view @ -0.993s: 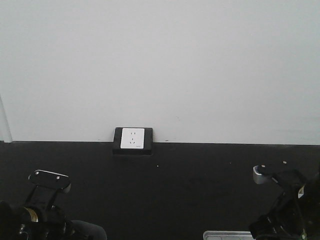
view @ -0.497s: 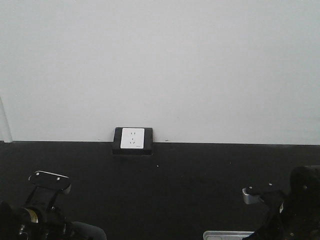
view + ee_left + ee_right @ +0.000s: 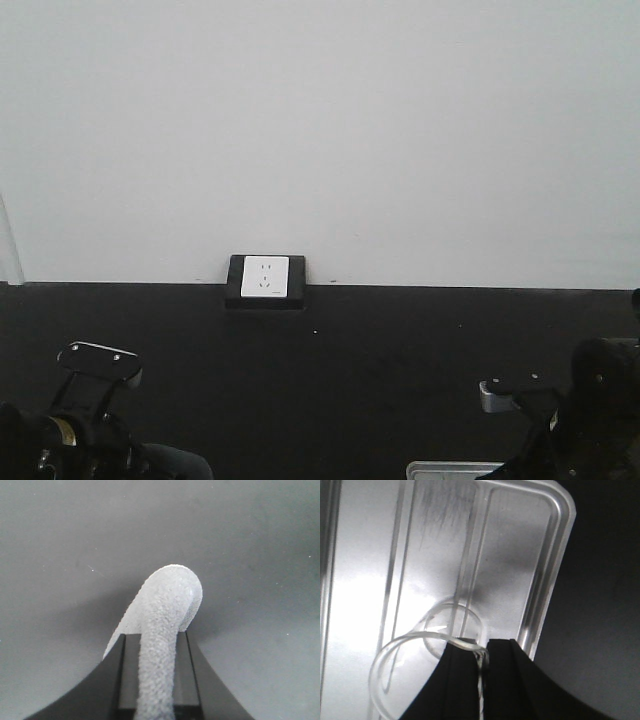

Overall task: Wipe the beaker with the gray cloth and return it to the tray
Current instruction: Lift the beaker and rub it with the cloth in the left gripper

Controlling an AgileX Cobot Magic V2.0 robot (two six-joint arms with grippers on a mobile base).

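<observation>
The right gripper [image 3: 482, 652] is pinching the small clear glass beaker [image 3: 435, 650], seemingly mid-return, needing lowering at 11 o'clock onto the flat silver tray [image 3: 510, 540]; the left gripper [image 3: 156, 639] is pinching dark gray cloth [image 3: 167, 600].

Front view only catches a sliver of the tray [image 3: 452, 471], bottom edge chops the rest. Over the tray, part of the beaker [image 3: 427, 655] wall hides behind the right gripper [image 3: 484, 650]; the gray cloth [image 3: 160, 645] runs off-frame.

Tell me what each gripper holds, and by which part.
Left gripper: the gray cloth, pinched on a fold that loops out ahead. Right gripper: the beaker, clamped on its wall at the rim, over the tray.
</observation>
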